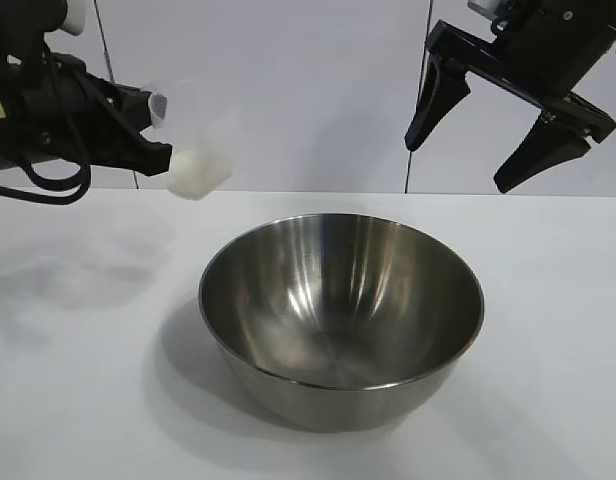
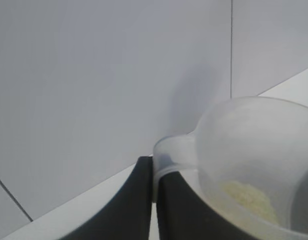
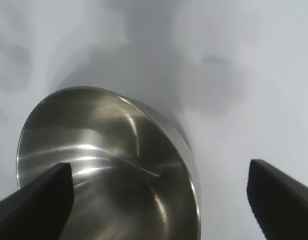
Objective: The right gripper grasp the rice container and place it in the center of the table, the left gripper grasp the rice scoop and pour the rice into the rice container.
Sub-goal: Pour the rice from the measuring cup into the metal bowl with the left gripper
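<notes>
Scoop [image 1: 193, 150]: light, stiff, tips easily; we pinch its handle in the closed left gripper [image 1: 158, 130].
Bowl [image 1: 340, 318]: below, empty.
Right gripper [image 1: 508, 110]: open, holding nothing.

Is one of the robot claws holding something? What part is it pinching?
Yes. The left gripper holds the rice scoop by its side handle, with rice inside. The right gripper hangs open above the rice container, holding nothing.

Between the black fingers of the left gripper [image 1: 160, 135] sits the translucent, colourless rice scoop [image 1: 198, 150], holding white rice [image 1: 193, 180]. The rice container [image 1: 340, 315], below the black right gripper [image 1: 468, 155], is shiny silver steel with dark reflections, on the plain white table [image 1: 78, 400].
</notes>
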Controlling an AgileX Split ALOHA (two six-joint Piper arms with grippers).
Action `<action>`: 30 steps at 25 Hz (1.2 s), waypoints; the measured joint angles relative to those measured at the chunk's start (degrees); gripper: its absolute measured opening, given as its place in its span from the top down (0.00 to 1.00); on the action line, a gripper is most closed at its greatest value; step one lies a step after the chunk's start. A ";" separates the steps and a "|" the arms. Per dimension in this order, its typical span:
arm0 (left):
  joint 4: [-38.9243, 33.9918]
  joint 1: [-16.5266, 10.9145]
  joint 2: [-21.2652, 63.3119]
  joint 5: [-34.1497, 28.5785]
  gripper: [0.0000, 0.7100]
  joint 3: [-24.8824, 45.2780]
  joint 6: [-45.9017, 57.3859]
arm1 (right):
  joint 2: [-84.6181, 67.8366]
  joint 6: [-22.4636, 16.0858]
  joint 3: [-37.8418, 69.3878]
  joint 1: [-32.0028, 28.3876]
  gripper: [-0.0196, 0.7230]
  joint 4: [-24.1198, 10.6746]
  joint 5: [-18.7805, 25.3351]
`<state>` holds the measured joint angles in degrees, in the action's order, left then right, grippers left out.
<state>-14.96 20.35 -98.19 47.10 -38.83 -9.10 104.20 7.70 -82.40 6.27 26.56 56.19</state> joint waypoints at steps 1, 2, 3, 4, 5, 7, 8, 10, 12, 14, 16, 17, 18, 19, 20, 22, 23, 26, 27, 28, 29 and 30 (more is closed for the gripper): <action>-0.91 0.00 0.88 -1.28 0.99 0.00 0.00 | 0.00 0.00 0.00 0.00 0.10 0.00 0.00; -1.71 0.00 1.47 -2.69 0.99 0.00 0.00 | 0.00 0.00 0.00 0.00 0.10 0.00 0.00; -2.21 0.00 2.20 -4.27 0.99 0.00 -0.06 | 0.00 0.00 0.00 0.00 0.10 0.00 0.00; -2.74 0.00 2.79 -5.73 0.99 0.00 -0.11 | 0.00 0.06 0.00 0.00 0.10 0.00 0.00; -3.45 0.00 3.31 -7.19 0.99 -0.06 -0.19 | 0.00 0.06 0.00 0.00 0.10 0.00 0.00; -4.61 0.39 4.44 -11.03 0.99 -0.70 -0.23 | 0.00 0.06 0.00 0.00 0.10 0.00 0.00; -5.07 0.91 4.97 -12.45 0.99 -1.35 -0.25 | 0.00 0.06 0.00 0.00 0.10 0.00 0.00; -5.58 2.10 5.82 -15.23 0.99 -2.91 -0.52 | 0.00 0.06 0.00 0.00 0.10 0.00 0.00; -5.70 3.11 6.32 -17.23 0.99 -4.90 -1.36 | 0.00 0.06 0.00 0.00 0.10 0.00 0.00; -5.82 3.95 6.51 -19.17 0.99 -6.29 -2.17 | 0.00 0.06 0.00 0.00 0.10 0.00 0.00; -5.89 4.91 6.51 -21.20 0.99 -7.06 -3.51 | 0.00 0.06 0.00 0.00 0.10 0.00 0.00; -5.89 5.31 6.51 -22.10 0.99 -7.30 -4.57 | 0.00 0.06 0.00 0.00 0.10 0.00 0.00; -5.89 5.88 6.51 -22.71 0.99 -7.31 -5.65 | 0.00 0.06 0.00 0.00 0.10 0.00 0.00; -5.89 6.53 6.51 -23.17 0.99 -7.36 -6.36 | 0.00 0.06 0.00 0.00 0.10 0.00 0.00; -5.89 7.15 6.51 -23.67 0.99 -7.36 -7.14 | 0.00 0.06 0.00 0.00 0.10 0.00 0.00; -5.89 8.09 6.51 -24.89 0.99 -7.36 -8.47 | 0.00 0.06 0.00 0.00 0.10 0.00 0.00; -5.89 8.57 6.51 -25.10 0.99 -7.37 -9.01 | 0.00 0.06 0.00 0.00 0.10 0.00 0.00; -5.89 9.14 6.51 -25.86 0.99 -7.48 -9.78 | 0.00 0.06 0.00 0.00 0.10 0.00 0.00; -5.89 9.13 6.51 -26.08 0.99 -7.54 -10.18 | 0.00 0.06 0.00 0.00 0.10 -0.06 0.00; -5.89 9.13 6.51 -26.48 0.99 -7.70 -10.84 | 0.00 0.06 0.00 0.00 0.10 -0.06 0.00; -5.89 9.13 6.51 -27.15 0.99 -8.04 -11.88 | 0.00 0.06 0.00 0.00 0.10 -0.06 0.00; -5.89 9.30 6.51 -27.83 0.99 -8.52 -12.75 | 0.00 0.06 0.00 0.00 0.10 -0.06 0.00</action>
<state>-20.85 29.64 -91.67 19.27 -47.34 -21.85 104.20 7.75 -82.40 6.27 26.50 56.19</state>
